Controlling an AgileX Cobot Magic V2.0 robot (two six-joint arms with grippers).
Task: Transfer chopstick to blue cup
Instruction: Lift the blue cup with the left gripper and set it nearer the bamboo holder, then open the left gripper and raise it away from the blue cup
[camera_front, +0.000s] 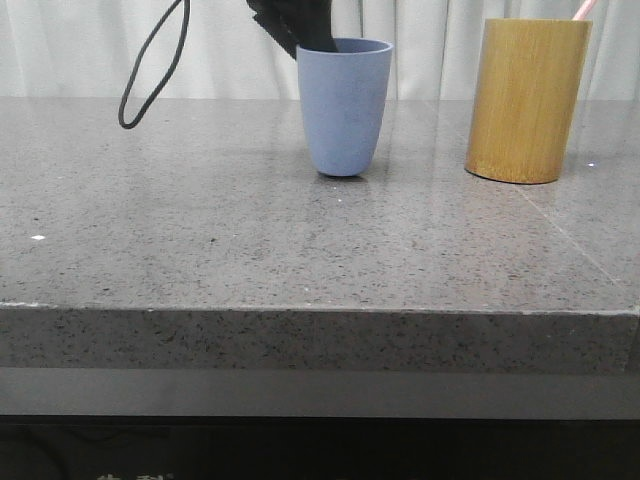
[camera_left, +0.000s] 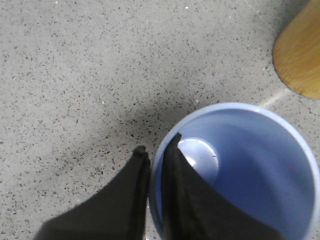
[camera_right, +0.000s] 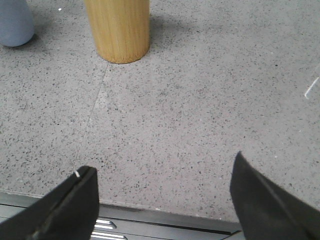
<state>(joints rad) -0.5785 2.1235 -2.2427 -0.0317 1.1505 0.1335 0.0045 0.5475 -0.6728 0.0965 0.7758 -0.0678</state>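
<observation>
The blue cup (camera_front: 343, 105) stands upright mid-table. My left gripper (camera_front: 300, 30) comes down from above onto its rim on the left side. In the left wrist view my left gripper (camera_left: 158, 143) has one finger outside and one inside the blue cup (camera_left: 250, 165), shut on the rim; the cup's inside looks empty. A pale pink chopstick tip (camera_front: 584, 10) pokes out of the bamboo holder (camera_front: 527, 100) on the right. My right gripper (camera_right: 163, 165) is open and empty over the table's front edge, well short of the holder (camera_right: 117, 30).
A black cable loop (camera_front: 150, 70) hangs at the back left. The bamboo holder's side (camera_left: 300, 55) stands close to the right of the cup. The blue cup's base (camera_right: 15, 22) shows in the right wrist view. A white curtain (camera_front: 80, 50) hangs behind the table.
</observation>
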